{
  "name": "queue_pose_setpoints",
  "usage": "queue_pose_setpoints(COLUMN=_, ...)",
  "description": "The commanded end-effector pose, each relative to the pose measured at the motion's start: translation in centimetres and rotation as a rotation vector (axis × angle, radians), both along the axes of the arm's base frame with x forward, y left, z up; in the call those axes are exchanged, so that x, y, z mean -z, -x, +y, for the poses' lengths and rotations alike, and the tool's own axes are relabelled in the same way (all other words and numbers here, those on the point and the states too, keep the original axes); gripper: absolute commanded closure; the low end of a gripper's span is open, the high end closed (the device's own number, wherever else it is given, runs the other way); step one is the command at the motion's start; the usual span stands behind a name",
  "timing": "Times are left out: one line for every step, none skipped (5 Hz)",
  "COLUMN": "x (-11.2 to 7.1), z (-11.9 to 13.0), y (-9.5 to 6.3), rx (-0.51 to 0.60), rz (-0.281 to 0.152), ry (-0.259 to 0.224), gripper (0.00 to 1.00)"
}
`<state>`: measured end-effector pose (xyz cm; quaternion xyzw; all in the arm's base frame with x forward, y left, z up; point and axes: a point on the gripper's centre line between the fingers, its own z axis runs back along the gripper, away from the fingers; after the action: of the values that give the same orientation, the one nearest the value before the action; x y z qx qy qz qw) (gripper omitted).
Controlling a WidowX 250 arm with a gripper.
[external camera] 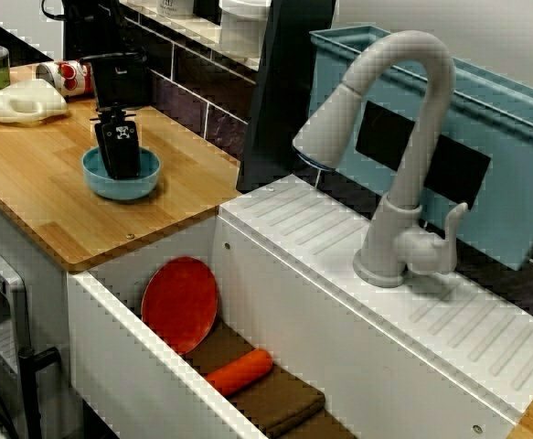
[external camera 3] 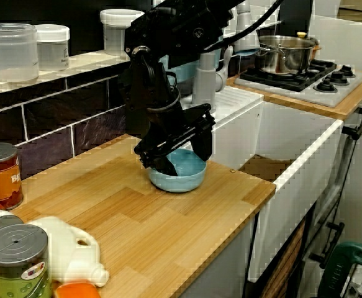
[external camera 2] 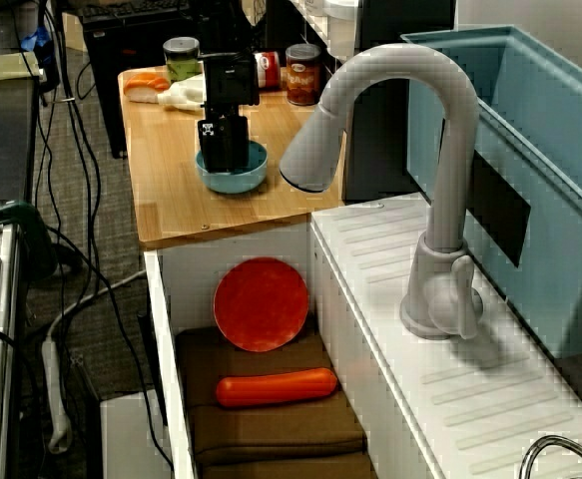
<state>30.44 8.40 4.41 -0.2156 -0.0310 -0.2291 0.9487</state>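
Jaws spread wide, tips down inside blue bowl (external camera 3: 184, 180) on wooden desk (external camera 3: 137, 217), gripping nothing; white jug (external camera 3: 63, 245) well apart.

No words or numbers can be read anywhere. The red can (external camera 3: 0, 180) by the wall has a label, but its print is too blurry to make out. The green can (external camera 3: 20, 264) at the front has a small red and white mark, too tiny to read. The gripper (external camera: 120, 170) has a small pale patch with no clear letters.
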Motion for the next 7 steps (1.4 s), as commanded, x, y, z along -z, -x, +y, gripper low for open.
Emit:
queue_pose_setpoints(x=-2.8, z=-0.3, y=0.1, rx=-0.022, rz=-0.142, ry=-0.111, gripper=0.00)
queue_pose_setpoints(x=-2.9, z=-0.5, y=0.4, rx=-0.024, rz=-0.153, ry=-0.123, gripper=0.00)
queue_pose_setpoints(x=-3.1, z=-0.5, y=0.4, rx=-0.025, rz=-0.161, ry=-0.134, gripper=0.00)
queue_pose_setpoints(x=-3.9, z=-0.3, y=0.3, rx=-0.029, rz=-0.173, ry=-0.136, gripper=0.00)
queue_pose_setpoints(x=-4.6, z=0.3, y=0.0, rx=-0.042, rz=-0.186, ry=-0.152, gripper=0.00)
queue_pose_setpoints(x=-5.5, z=0.5, y=-0.3, rx=-0.050, rz=-0.189, ry=-0.141, gripper=0.00)
queue_pose_setpoints(x=-5.7, z=1.0, y=-0.8, rx=-0.064, rz=-0.193, ry=-0.146, gripper=0.10)
